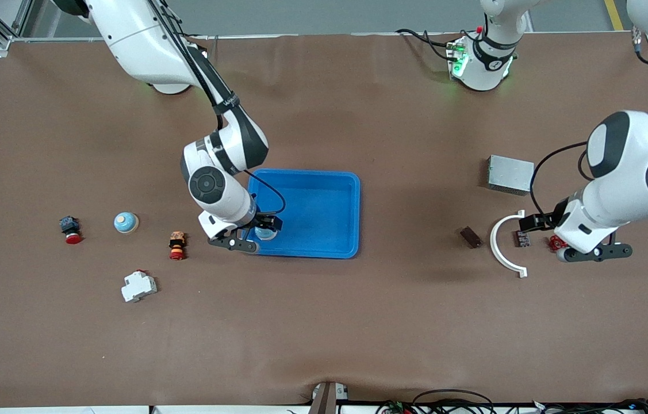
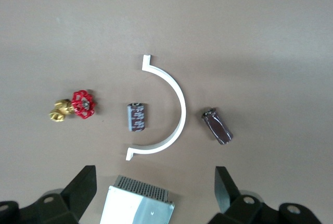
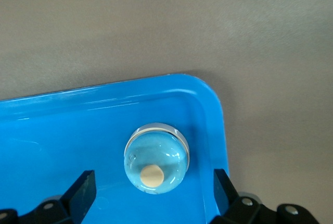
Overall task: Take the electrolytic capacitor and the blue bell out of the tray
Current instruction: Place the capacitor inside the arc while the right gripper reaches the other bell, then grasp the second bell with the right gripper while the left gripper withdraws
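The worktop (image 1: 324,322) carries the tray (image 1: 324,230), and the only thing left in it is a bell (image 3: 156,165), sitting in the corner nearest the front camera at the right arm's end. The right claw (image 3: 153,193) hangs directly over it, fingers spread wide and holding nothing. The bell is a smooth, glossy dome (hard and probably light), so pads may slide off its curve; pinching low across the rim at its base looks safer than the crown.

The left claw (image 2: 156,187) moves released over the worktop at the left arm's end, above a white arc (image 2: 166,109). A capacitor (image 2: 137,116) already lies there, and a second dark cylinder (image 2: 217,126) may be another.
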### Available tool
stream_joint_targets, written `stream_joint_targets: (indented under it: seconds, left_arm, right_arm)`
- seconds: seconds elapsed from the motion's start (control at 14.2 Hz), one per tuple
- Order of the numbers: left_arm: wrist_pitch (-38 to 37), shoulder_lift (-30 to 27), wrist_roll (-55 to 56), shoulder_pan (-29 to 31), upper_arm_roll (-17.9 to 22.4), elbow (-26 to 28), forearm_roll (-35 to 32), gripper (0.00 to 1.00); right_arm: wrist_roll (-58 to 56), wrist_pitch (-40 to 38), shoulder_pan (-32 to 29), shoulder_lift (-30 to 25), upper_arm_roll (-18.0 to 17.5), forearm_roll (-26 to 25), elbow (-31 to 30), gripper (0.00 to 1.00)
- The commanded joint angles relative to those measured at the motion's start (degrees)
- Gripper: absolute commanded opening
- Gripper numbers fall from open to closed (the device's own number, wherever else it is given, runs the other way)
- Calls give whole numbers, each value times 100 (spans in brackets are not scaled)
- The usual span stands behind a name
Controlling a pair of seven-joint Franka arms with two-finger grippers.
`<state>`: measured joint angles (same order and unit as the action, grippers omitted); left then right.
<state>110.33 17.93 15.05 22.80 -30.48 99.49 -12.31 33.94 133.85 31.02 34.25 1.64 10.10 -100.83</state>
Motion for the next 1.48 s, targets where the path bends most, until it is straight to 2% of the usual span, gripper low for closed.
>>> stream_joint_targets:
  seconds: [0.0, 0.85, 1.2, 1.41]
  left_arm:
    - [-300, -500, -63, 49, -89, 27, 88, 100]
    - [-2005, -536, -72, 49, -318, -1546, 431, 100]
    - [-2515, -615, -72, 49, -388, -1872, 492, 100]
    - [-2534, -808, -55, 49, -380, -1872, 721, 100]
  right_arm:
    - [52, -43, 97, 213, 29, 45, 291, 100]
    - [34, -35, 168, 521, 56, -157, 441, 100]
    - [34, 27, 185, 627, 47, -192, 441, 100]
    - [52, 45, 203, 653, 47, -192, 441, 100]
